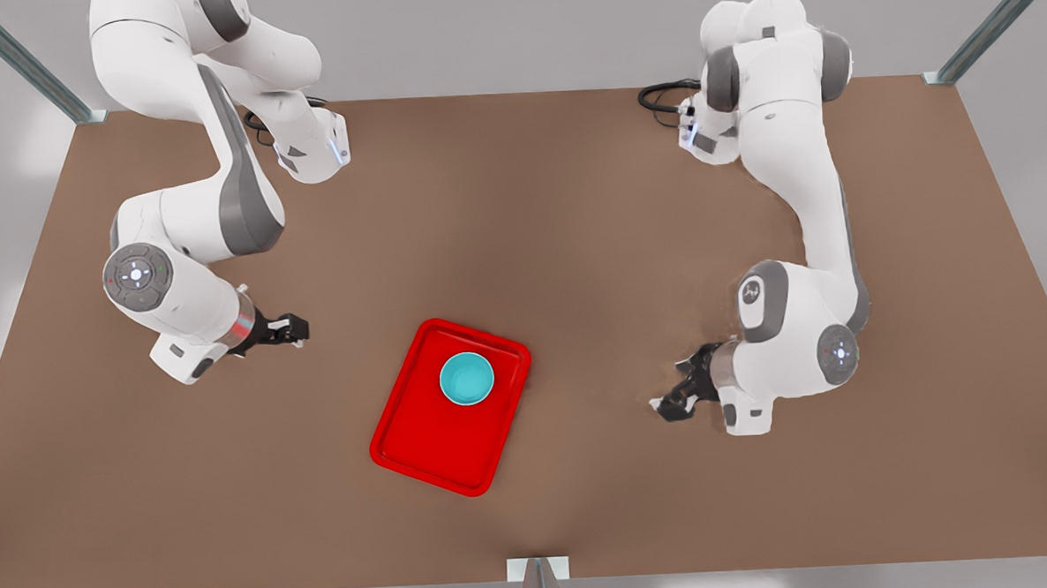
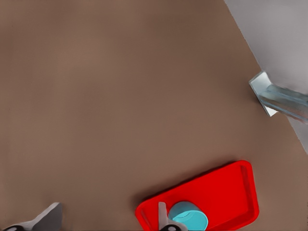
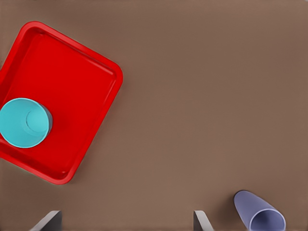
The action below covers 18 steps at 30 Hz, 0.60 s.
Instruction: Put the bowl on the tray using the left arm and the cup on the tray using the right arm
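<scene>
Up close, the right hand (image 1: 674, 400) hangs low over the brown desk (image 1: 573, 221) on the front view's left, its fingers (image 3: 202, 222) spread wide and holding nothing. In the right wrist view the cup (image 3: 258, 216) stands upright on the bare desk, its dark mouth showing, just beside one finger of that hand and outside the gap between the two; I cannot tell whether it touches the finger. The cup sits well apart from the tray (image 3: 96, 67).

Across the desk, on the front view's right, the left hand (image 1: 293, 329) hovers above bare desk well to the side of the tray, clear of it. Its fingers (image 2: 48, 219) stand apart with nothing between them, seen at the edge of the left wrist view.

Between the two arms lies the red tray, turned at an angle to the desk's edges. The bowl (image 1: 467, 378) stands upright inside it, toward the end farther from the front camera, close to the rim there. The left wrist view shows the same bowl (image 2: 188, 217) resting on the tray's (image 2: 231, 192) floor.
</scene>
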Tool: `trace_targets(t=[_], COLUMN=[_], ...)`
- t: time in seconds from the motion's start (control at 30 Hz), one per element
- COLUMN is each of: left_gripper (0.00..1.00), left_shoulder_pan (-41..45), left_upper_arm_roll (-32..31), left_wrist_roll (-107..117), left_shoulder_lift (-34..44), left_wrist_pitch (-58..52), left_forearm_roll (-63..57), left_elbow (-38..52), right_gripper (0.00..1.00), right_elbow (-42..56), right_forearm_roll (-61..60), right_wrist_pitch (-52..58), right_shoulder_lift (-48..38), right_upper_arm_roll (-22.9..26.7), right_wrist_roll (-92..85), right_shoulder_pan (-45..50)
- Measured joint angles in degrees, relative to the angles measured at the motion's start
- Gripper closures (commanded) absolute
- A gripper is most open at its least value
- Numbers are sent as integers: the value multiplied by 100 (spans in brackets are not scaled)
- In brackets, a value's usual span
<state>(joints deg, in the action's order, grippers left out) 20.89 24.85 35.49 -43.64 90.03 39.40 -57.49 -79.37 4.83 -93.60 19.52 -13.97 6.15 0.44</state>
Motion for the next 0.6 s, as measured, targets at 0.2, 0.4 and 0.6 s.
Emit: trace_targets(t=[0.2,0.4,0.6], left_gripper=[0,0,0], left_shoulder_pan=[-782,-1427,-1463], left_upper_arm_roll=[-1723,-2609,-2591], left_wrist_roll=[-3157,-3083,-3083], left_shoulder_lift=[2554,3644,3386], left_wrist_pitch=[-1899,-390,-383], left_forearm_roll=[-2347,-4129,-4329], left_elbow=[-746,-2575,-2549], right_gripper=[0,0,0], right_elbow=[-977,-2592,-3275], right_forearm_roll=[18,-377,-351], right_wrist_pitch=[-50,-1204,-2338], right_shoulder_lift=[-359,-1279,-1066], right_upper_arm_roll=[-360,-378,-376], right_wrist_roll=[677,566,-1453], right_shoulder_pan=[-44,-1332,-3637])
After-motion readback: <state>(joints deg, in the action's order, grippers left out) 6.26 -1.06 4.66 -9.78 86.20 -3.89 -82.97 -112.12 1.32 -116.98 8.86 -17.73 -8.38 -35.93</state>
